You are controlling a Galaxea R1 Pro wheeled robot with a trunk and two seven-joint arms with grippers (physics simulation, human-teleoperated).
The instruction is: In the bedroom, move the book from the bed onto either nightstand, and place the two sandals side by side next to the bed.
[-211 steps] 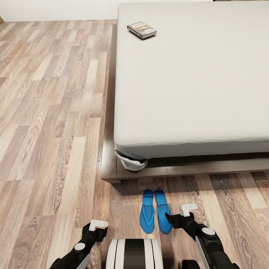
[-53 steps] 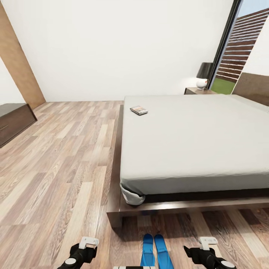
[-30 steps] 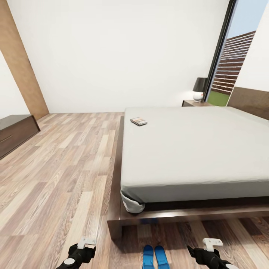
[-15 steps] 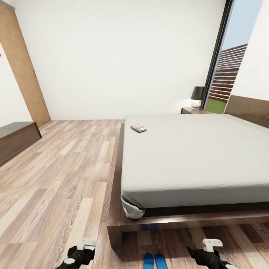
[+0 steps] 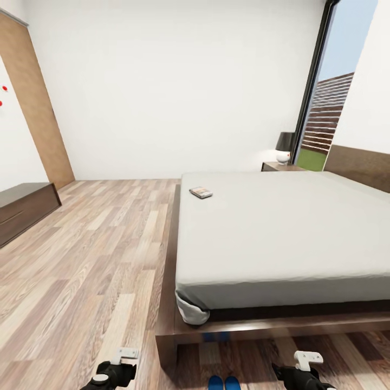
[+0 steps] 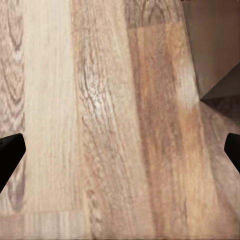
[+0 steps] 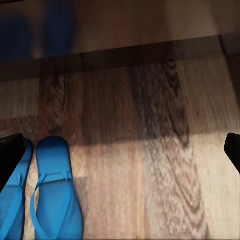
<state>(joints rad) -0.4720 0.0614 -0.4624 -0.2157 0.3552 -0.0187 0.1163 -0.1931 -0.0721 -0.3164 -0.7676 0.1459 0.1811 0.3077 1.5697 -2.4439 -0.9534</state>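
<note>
The book (image 5: 201, 192) lies on the pale mattress of the bed (image 5: 281, 233), near its far left edge. A nightstand (image 5: 281, 167) stands beyond the bed by the window. The heels of the two blue sandals (image 5: 224, 382) peek in side by side on the floor in front of the bed's near side. The right wrist view has both sandals (image 7: 54, 192) close together on the planks. My left gripper (image 5: 116, 371) hangs open over bare floor, fingertips (image 6: 10, 155) wide apart. My right gripper (image 5: 300, 372) is open too, just to the right of the sandals, holding nothing.
A black-shaded lamp (image 5: 284, 146) stands on the nightstand. A long low dark cabinet (image 5: 21, 208) runs along the left wall beside a wooden panel (image 5: 38, 108). Wood-plank floor (image 5: 97, 254) stretches left of the bed. The dark bed frame corner (image 6: 215, 45) is near my left gripper.
The head view has tilted upward, so the wall and window fill more of it and the sandals have slid to its bottom edge. Both grippers stay open and low.
</note>
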